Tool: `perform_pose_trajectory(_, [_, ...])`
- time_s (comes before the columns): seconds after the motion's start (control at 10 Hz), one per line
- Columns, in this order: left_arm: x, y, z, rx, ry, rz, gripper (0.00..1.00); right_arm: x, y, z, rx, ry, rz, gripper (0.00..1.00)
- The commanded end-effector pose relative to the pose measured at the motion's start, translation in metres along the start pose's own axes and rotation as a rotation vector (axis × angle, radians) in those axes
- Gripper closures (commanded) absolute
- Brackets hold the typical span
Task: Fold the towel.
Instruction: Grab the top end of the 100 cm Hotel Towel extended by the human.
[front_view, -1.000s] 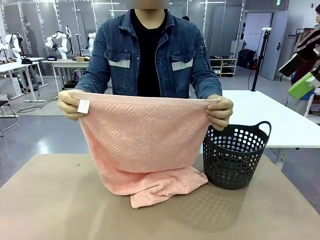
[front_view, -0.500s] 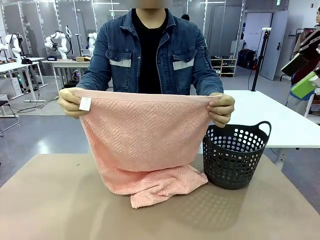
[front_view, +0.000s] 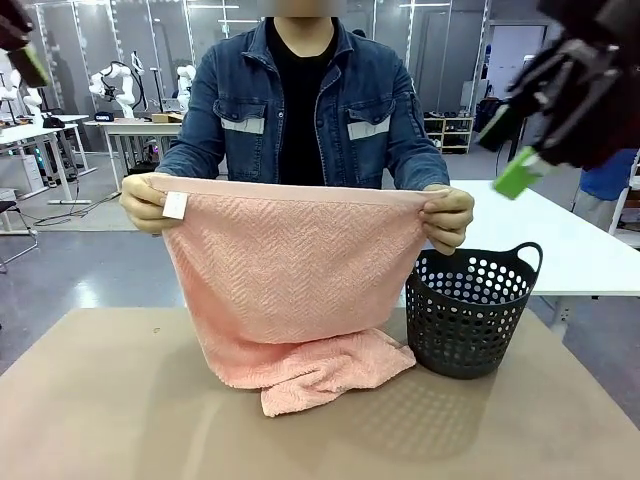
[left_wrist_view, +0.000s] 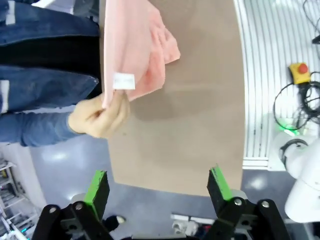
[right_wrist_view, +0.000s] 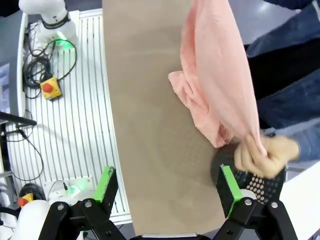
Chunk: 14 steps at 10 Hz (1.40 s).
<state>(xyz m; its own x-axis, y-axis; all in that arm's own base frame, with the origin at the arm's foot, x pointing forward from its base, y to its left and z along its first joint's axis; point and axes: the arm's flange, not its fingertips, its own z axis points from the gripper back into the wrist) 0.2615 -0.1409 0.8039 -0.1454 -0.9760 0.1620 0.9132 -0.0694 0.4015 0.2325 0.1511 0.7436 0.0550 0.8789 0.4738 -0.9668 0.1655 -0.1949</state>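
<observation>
Holding the towel (front_view: 290, 290) up at the far edge of the worktop (front_view: 100, 420)
Pinched taut at both top corners by a person (front_view: 300, 110), tail slumped on the worktop; probably offering easy corners to left hand (left_wrist_view: 157, 175) and right hand (right_wrist_view: 167, 172), both wide open, empty.

A brown tabletop (front_view: 100, 400) is seen across the lower frame. A grey floor (front_view: 60, 270) is shown at mid left. White tables (front_view: 140, 128) are placed at upper left, and another white table (front_view: 580, 240) at right. A low shelf unit (front_view: 450, 132) is located at upper right. Grey panelled walls (front_view: 70, 50) are lit by ceiling strip lights (front_view: 212, 7).
</observation>
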Motion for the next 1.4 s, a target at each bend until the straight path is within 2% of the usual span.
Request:
perform_pose_trajectory(0.0, [0.022, 0.019, -0.007, 0.009, 0.054, -0.033, 0.0, 0.037, -0.006, -0.013, -0.025, 0.073, 0.038, 0.0])
perform_pose_trajectory(0.2, [0.055, 0.037, -0.029, -0.048, 0.045, -0.047, 0.0, 0.065, -0.018, -0.026, -0.051, 0.127, 0.114, 0.0])
perform_pose_trajectory(0.5, [0.082, 0.052, -0.049, -0.089, 0.044, -0.008, 0.0, 0.084, -0.047, -0.036, -0.089, 0.206, 0.172, 0.0])
perform_pose_trajectory(0.7, [0.085, 0.064, -0.061, -0.1, 0.029, -0.024, 0.0, 0.084, -0.071, -0.044, -0.047, 0.234, 0.126, 0.0])
perform_pose_trajectory(0.9, [0.082, 0.074, -0.082, -0.1, 0.02, -0.016, 0.0, 0.08, -0.091, -0.056, -0.018, 0.278, 0.143, 0.0])
perform_pose_trajectory(1.3, [0.08, 0.077, -0.115, -0.108, 0.026, -0.013, 0.0, 0.065, -0.112, -0.086, 0.032, 0.286, 0.144, 0.0])
